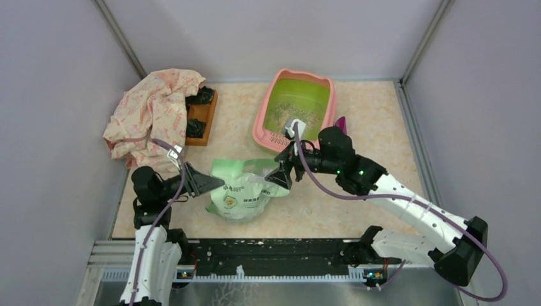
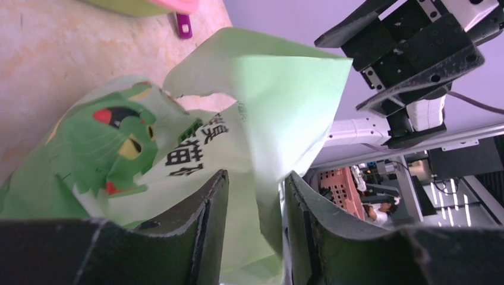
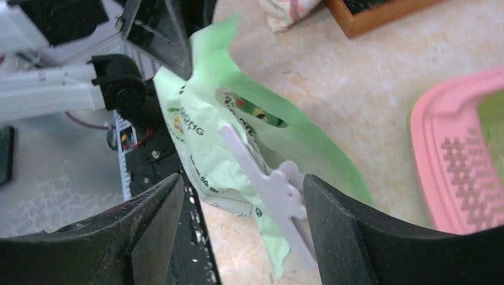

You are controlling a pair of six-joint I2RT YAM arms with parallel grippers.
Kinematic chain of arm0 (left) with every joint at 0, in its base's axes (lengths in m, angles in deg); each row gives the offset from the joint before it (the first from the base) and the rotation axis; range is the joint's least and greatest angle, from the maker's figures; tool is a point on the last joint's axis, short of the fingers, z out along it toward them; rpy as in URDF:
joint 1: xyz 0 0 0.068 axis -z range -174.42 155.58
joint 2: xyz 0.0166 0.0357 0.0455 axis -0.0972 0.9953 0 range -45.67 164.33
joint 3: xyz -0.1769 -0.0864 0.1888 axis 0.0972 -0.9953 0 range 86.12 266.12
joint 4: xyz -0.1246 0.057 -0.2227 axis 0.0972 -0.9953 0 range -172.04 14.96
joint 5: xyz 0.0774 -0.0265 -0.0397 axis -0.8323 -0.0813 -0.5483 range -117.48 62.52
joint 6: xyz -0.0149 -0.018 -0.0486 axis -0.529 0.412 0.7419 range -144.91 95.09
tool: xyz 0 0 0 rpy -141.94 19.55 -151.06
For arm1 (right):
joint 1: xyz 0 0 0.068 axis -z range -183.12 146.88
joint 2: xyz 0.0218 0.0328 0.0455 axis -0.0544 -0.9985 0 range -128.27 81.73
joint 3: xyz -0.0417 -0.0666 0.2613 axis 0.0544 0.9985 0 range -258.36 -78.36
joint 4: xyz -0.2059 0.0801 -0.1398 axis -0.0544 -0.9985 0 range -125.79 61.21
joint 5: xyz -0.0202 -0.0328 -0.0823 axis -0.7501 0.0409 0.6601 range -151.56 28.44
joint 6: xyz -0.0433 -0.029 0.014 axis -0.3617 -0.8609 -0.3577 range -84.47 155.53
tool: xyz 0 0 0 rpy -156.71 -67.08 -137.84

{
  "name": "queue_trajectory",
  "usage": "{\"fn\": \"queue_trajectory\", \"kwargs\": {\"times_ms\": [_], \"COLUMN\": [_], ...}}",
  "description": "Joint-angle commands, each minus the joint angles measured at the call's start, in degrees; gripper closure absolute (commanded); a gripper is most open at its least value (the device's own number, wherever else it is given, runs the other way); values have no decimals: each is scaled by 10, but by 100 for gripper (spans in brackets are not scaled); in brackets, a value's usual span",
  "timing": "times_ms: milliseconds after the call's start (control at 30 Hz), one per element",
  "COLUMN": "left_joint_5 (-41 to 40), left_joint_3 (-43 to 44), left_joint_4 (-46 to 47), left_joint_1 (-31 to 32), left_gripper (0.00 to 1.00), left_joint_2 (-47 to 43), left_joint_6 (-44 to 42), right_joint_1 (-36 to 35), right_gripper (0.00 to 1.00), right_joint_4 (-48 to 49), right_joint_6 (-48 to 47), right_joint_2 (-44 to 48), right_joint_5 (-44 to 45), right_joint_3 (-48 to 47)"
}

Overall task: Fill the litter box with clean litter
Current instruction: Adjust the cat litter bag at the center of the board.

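Observation:
The litter box [image 1: 261, 131], pink-rimmed with a lime-green inside, stands at the back middle with a thin layer of pale clean litter [image 1: 281, 115] on its floor. In front of it lies a light green printed bag [image 1: 245, 191]. My left gripper [image 1: 214, 185] is at the bag's left edge; in the left wrist view its jaws [image 2: 257, 175] stand apart with the bag's thin flap [image 2: 267, 101] hanging loose between them. My right gripper [image 1: 281, 173] is at the bag's right top corner. Its jaws [image 3: 243, 178] are wide open around a white clip [image 3: 267, 184] on the bag [image 3: 202, 130].
A magenta scoop [image 1: 341, 122] lies right of the litter box, behind my right arm. A patterned pink cloth [image 1: 153, 111] and a brown wooden tray [image 1: 203, 118] holding dark things sit at the back left. Grey walls close in both sides.

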Motion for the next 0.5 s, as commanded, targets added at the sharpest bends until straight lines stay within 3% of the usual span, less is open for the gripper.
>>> {"fn": "queue_trajectory", "kwargs": {"times_ms": [0,167,467], "left_joint_5": [-34,-38,-32], "left_joint_3": [74,141,162], "left_joint_4": [-91,-165,-172], "left_joint_1": [2,4,4], "left_gripper": [54,56,60], "left_joint_2": [20,39,47], "left_joint_6": [-105,-157,-163], "right_joint_1": [2,2,1], "right_gripper": [28,30,30], "right_joint_4": [72,10,-56], "right_joint_6": [-150,-243,-305], "right_joint_2": [-46,-95,-191], "right_joint_5": [-140,-182,-224], "right_joint_3": [-64,-131,-192]}}
